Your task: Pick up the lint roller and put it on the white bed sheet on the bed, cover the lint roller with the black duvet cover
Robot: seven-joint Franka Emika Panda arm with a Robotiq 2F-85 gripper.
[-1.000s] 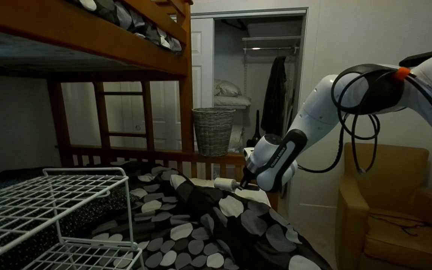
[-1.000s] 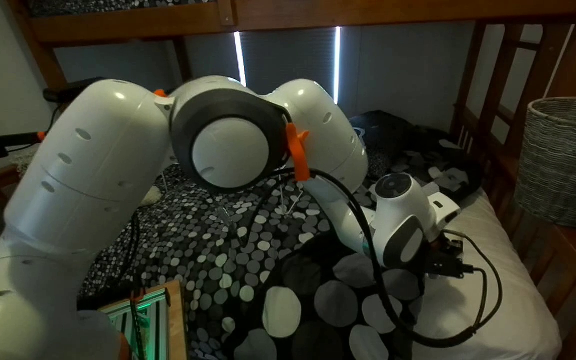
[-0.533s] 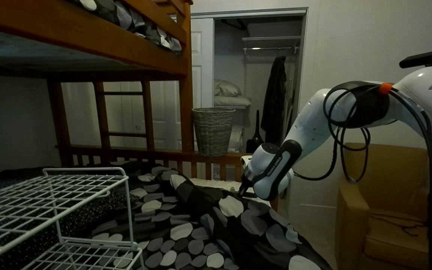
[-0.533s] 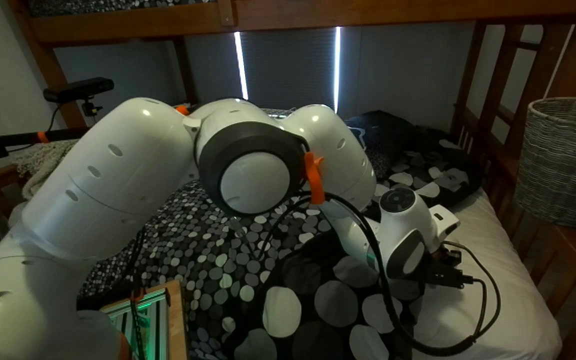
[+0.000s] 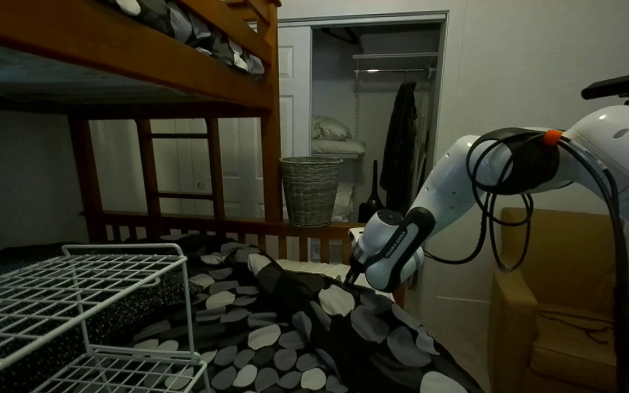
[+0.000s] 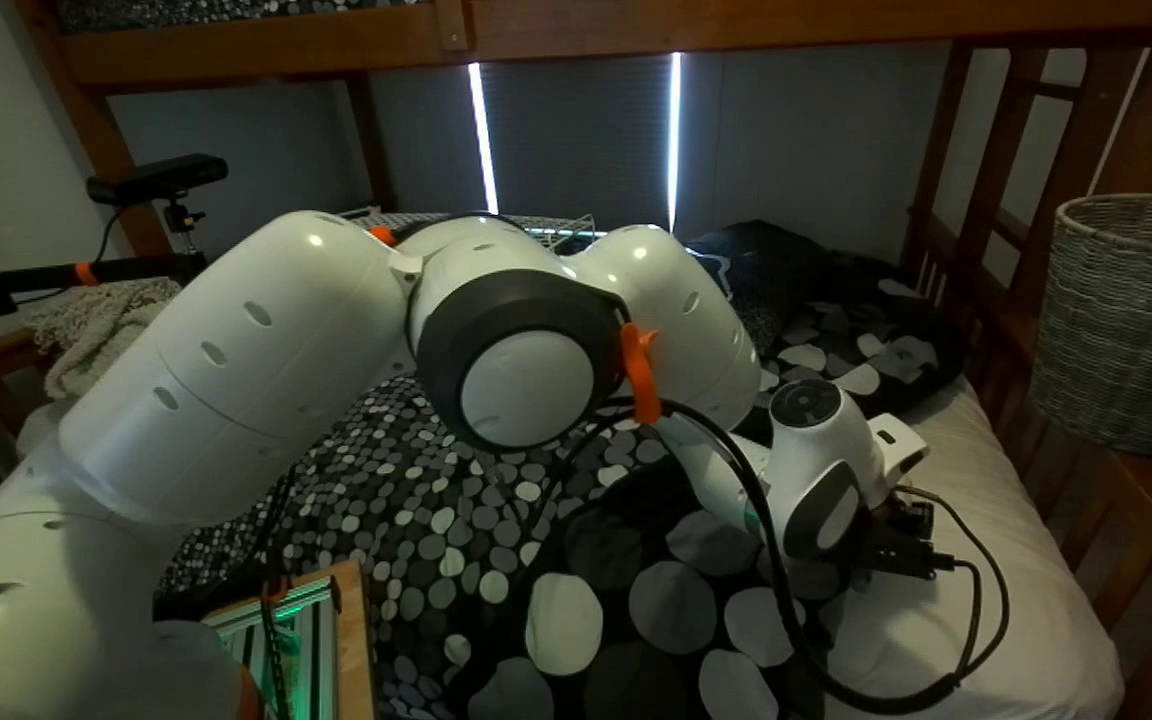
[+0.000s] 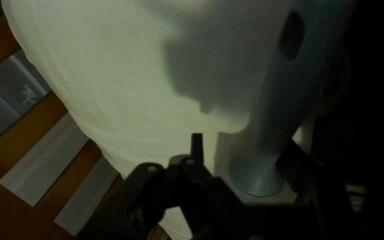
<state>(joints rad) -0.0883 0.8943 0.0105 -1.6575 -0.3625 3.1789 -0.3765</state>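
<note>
In the wrist view the lint roller (image 7: 278,100) lies on the white bed sheet (image 7: 112,83), its grey-blue handle and flared collar showing. My gripper (image 7: 244,148) stands open around the collar: a gap separates the left finger from it, while the right finger overlaps its edge, and I cannot tell if they touch. The roller does not show in either exterior view. In an exterior view the gripper (image 5: 351,274) is low behind a fold of the black duvet cover (image 5: 271,311). The bed (image 5: 272,164) is a brown wooden bunk frame.
A white wire rack (image 5: 129,267) stands on the near part of the bed. By the bed's end rail is a wicker basket (image 5: 310,194). A yellow armchair (image 5: 565,245) sits beside the arm. A looped cable (image 6: 766,560) hangs from the arm over the bed.
The arm has come down toward the sheet with the roller. The roller, held above the sheet a second ago, has dropped from exterior sight behind the duvet fold, and the jaws have parted.
</note>
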